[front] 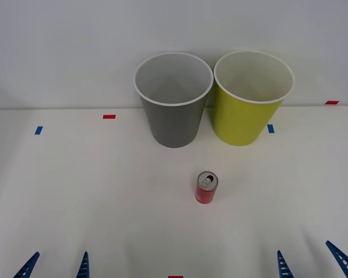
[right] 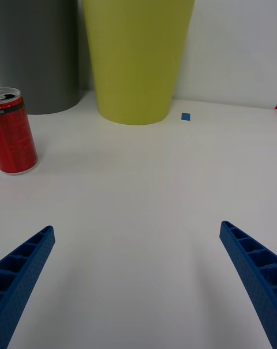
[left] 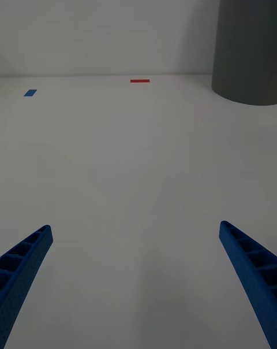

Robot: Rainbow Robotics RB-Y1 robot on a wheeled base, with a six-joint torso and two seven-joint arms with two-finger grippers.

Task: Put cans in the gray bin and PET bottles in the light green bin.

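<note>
Standing upright, red can (front: 206,188), opened top up

Front view: high, looking forward and down over the table (front: 75,191), both bins and wall beyond. Right wrist view: low, near the tabletop, facing the green bin (right: 138,48). Left wrist view: equally low, facing the wall. All three views share the gray bin (front: 174,110).

White table (front: 75,197), plain pale wall (front: 58,46) behind; red, blue tape marks.
</note>
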